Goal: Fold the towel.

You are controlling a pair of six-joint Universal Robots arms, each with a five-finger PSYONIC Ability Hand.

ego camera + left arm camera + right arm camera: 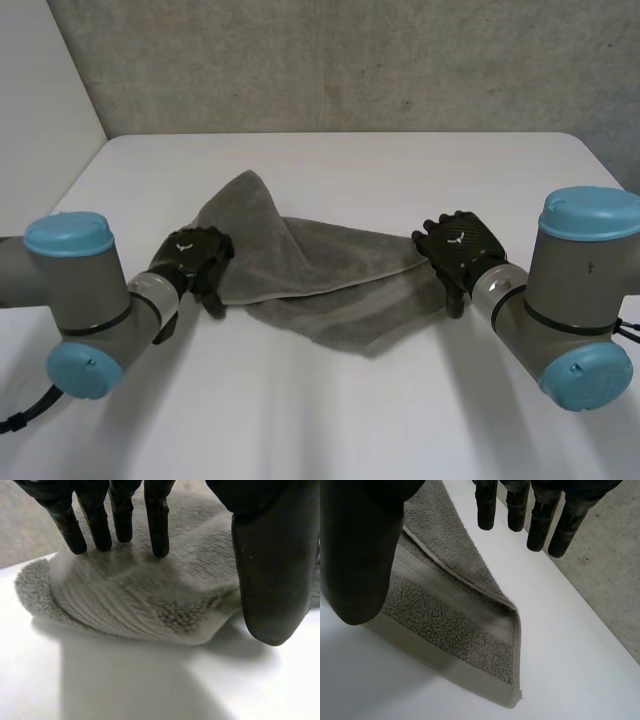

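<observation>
The towel [320, 270] is grey and lies rumpled in the middle of the white desk [350, 410]. One layer is folded over on a slant, with a peak toward the far side. A folded corner with its hemmed edge lies flat at the right end [470, 635].

The left robot hand [195, 258] is at the towel's left end. Its fingers [157, 525] are straight and spread, with their tips on the rounded, bunched edge of the cloth [145, 605]. Its thumb [270, 580] stands apart beside that edge, so nothing is pinched.

The right robot hand [460, 245] is at the towel's right end. Its fingers [540, 525] are straight and held off the cloth, over the bare desk just past the towel's edge. Its thumb [360, 555] is well apart from them on the towel's side, so this hand clamps nothing.
</observation>
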